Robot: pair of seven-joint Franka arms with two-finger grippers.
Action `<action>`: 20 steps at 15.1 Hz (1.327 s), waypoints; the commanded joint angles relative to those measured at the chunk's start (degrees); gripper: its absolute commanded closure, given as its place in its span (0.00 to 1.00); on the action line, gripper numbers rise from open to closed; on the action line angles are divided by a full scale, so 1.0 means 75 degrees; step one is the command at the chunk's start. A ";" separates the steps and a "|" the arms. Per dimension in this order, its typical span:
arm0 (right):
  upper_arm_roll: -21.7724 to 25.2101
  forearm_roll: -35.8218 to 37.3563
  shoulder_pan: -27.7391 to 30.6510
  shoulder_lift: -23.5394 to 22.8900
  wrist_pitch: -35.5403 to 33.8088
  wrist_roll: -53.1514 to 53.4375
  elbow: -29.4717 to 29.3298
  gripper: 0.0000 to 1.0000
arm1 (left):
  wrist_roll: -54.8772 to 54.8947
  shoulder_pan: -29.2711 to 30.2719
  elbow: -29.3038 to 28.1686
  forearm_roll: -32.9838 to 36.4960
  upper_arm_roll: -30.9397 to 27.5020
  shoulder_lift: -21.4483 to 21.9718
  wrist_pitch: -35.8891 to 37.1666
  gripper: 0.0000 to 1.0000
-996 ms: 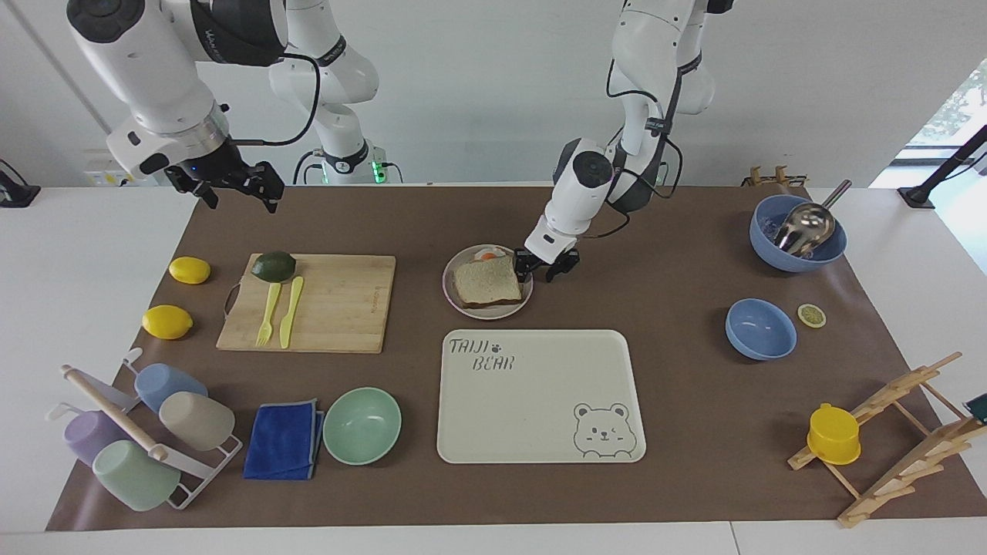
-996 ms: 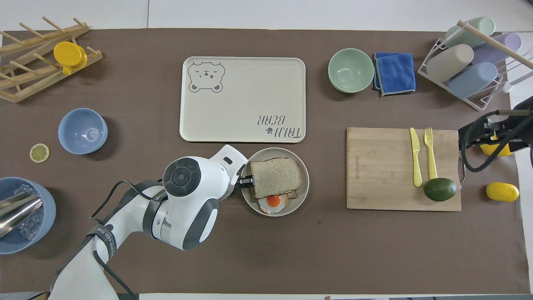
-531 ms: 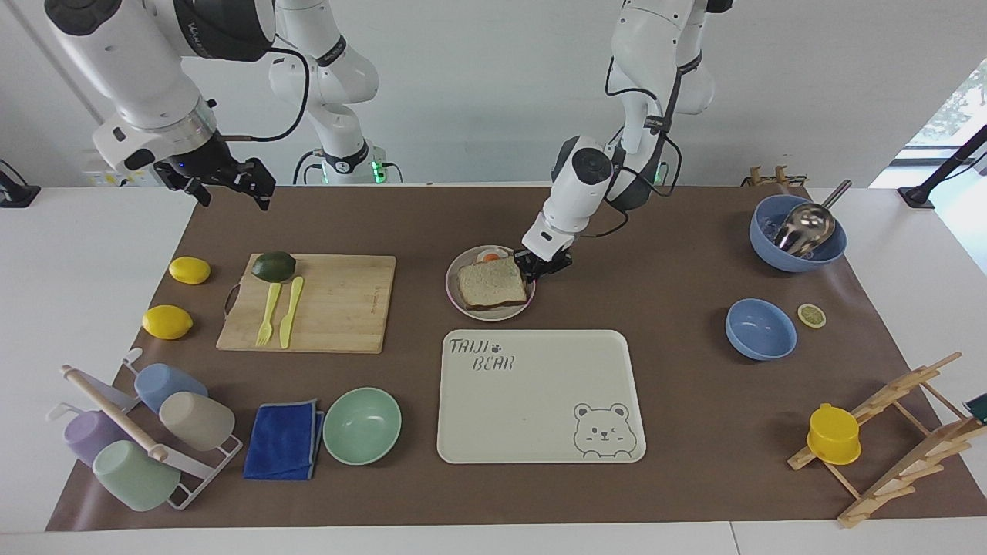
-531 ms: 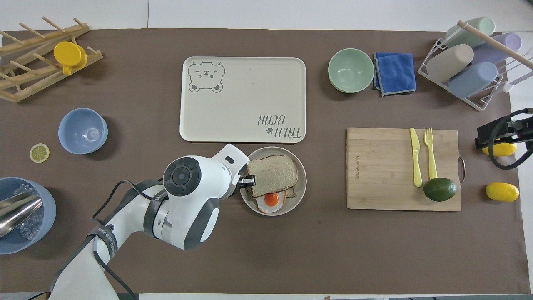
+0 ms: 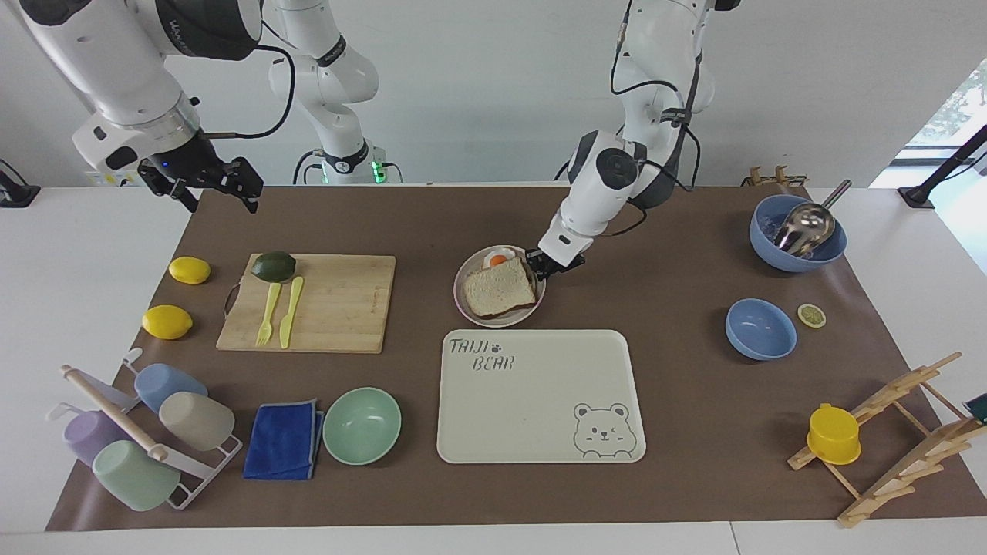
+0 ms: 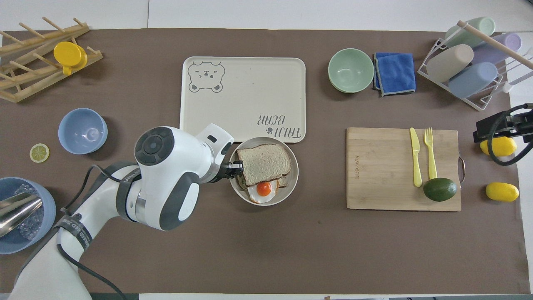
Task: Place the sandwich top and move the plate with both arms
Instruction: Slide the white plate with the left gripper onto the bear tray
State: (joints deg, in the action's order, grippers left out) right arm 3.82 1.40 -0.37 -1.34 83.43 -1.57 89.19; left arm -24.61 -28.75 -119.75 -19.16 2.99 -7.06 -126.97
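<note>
The fingers of the left gripper (image 5: 549,267) are clenched on the rim of the plate (image 5: 470,307), at the side toward the left arm's end of the surface (image 5: 671,401). The plate is near the middle of the surface and its rim overlaps the edge of the bear-print tray (image 5: 540,397) in the overhead view; whether it is lifted off the surface I cannot tell. On the plate the sandwich top (image 5: 498,290) lies over a lower slice with a fried egg (image 5: 498,259), whose yolk shows at the side nearer the robots. The right gripper (image 5: 202,179) hangs in the air over the middle of the surface's edge at the right arm's end, above a lemon (image 5: 190,270); its fingers are released, holding nothing.
</note>
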 commanded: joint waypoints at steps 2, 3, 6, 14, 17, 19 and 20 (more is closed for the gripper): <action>0.0041 -0.0152 -0.0033 -0.0091 0.0032 -0.0037 -0.0104 0.00 | 0.0411 0.0925 0.1502 -0.0526 -0.0013 -0.0252 0.1155 1.00; 0.0030 -0.0152 -0.0033 -0.0079 0.0008 -0.0037 -0.0104 0.00 | 0.0399 0.1078 0.1726 -0.0632 -0.0013 -0.0381 0.1110 1.00; 0.0030 -0.0093 0.0002 -0.0091 0.0032 -0.0037 -0.0104 0.00 | 0.0423 0.1396 0.2147 -0.0598 -0.0013 -0.0965 0.0677 1.00; 0.0006 -0.0070 -0.0033 -0.0091 0.0043 -0.0025 -0.0127 0.00 | 0.0434 0.1655 0.4002 -0.0598 -0.0024 -0.3018 -0.0154 1.00; -0.0017 -0.0070 -0.0045 -0.0102 0.0043 -0.0025 -0.0127 0.00 | 0.0785 0.1584 0.3838 -0.0516 -0.0036 -0.3113 -0.0215 1.00; -0.0029 -0.0047 -0.0045 -0.0102 0.0043 -0.0037 -0.0150 0.00 | 0.0809 0.1583 0.3743 -0.0516 -0.0024 -0.3101 -0.0262 1.00; -0.0029 -0.0035 -0.0056 -0.0102 0.0055 -0.0025 -0.0162 0.00 | 0.0809 0.1595 0.3743 -0.0516 -0.0024 -0.3101 -0.0250 1.00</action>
State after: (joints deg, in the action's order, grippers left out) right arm 3.57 1.40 -0.61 -1.62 83.48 -1.57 88.93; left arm -19.77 -16.76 -91.40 -22.88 3.10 -30.99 -128.29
